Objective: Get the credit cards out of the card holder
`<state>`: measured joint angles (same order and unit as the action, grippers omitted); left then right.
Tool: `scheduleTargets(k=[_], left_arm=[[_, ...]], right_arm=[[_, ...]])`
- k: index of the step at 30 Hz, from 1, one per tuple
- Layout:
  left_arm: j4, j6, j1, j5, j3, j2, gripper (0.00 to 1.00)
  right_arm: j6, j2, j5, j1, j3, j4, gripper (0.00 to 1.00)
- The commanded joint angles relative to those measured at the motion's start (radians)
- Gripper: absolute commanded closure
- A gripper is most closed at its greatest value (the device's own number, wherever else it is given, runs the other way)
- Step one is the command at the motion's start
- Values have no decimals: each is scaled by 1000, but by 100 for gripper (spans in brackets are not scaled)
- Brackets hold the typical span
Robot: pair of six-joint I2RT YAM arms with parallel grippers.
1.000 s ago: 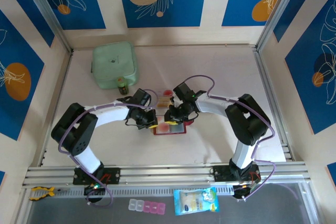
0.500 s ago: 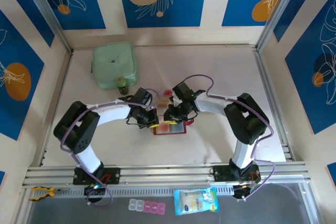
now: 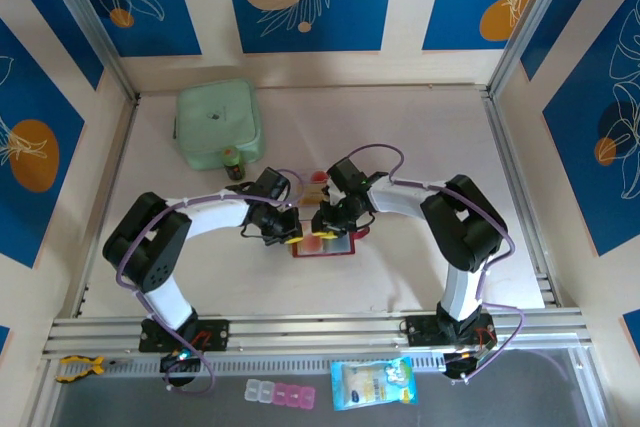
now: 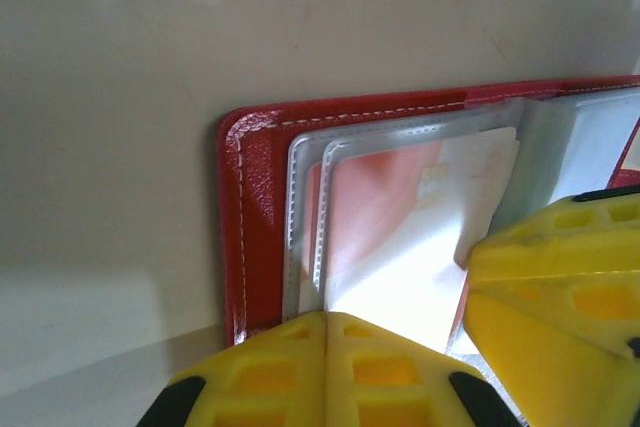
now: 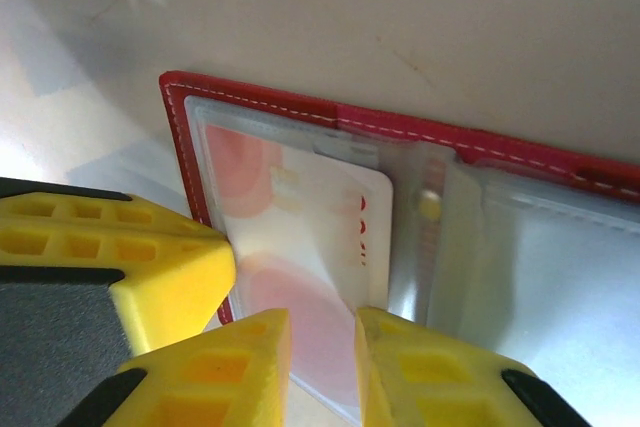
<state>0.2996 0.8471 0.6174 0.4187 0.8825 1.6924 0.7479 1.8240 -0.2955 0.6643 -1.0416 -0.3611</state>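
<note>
The card holder [image 3: 325, 248] lies open on the desk [image 3: 420, 137], about midway between the near rail and the far wall, with both hands on it. A credit card [image 5: 315, 227] sits in a clear sleeve [image 4: 305, 217] on the page nearest the left arm.

The step looks like drawing that card out. To do it well, the pinch should catch the card's free edge alone, not the sleeve. The pull should run flat along the pocket's opening while the other hand pins the red cover, or the whole holder will slide along.

From their bases both arms bend inward, elbows out, wrists pitched down. The left hand [image 4: 327, 332] is nearly closed, most likely with something thin between its fingers, and its tips are at the holder's edge. The right hand [image 5: 322, 332] has its fingers a narrow slit apart at the sleeve's near edge. Whether it has hold of the card, I cannot tell.

Just beyond the holder lies a pinkish card-like piece [image 3: 317, 179]. Farther left are a small bottle [image 3: 232, 162] and a pale green container [image 3: 217, 125].
</note>
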Motion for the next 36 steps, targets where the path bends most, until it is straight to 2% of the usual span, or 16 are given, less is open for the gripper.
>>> scheduleTargets(k=[1, 13, 20, 25, 36], left_arm=[[47, -23, 2, -4, -7, 26, 98], [52, -27, 1, -6, -7, 21, 98], [53, -24, 2, -12, -12, 17, 98], [65, -23, 2, -20, -14, 6, 94], [67, -19, 1, -24, -25, -7, 91]], right_arm=[[-18, 21, -16, 9, -24, -32, 76], [-13, 35, -60, 17, -26, 5, 76], [-43, 27, 54, 24, -51, -106, 76], [-62, 15, 104, 24, -52, -151, 76], [-88, 4, 127, 24, -60, -164, 76]])
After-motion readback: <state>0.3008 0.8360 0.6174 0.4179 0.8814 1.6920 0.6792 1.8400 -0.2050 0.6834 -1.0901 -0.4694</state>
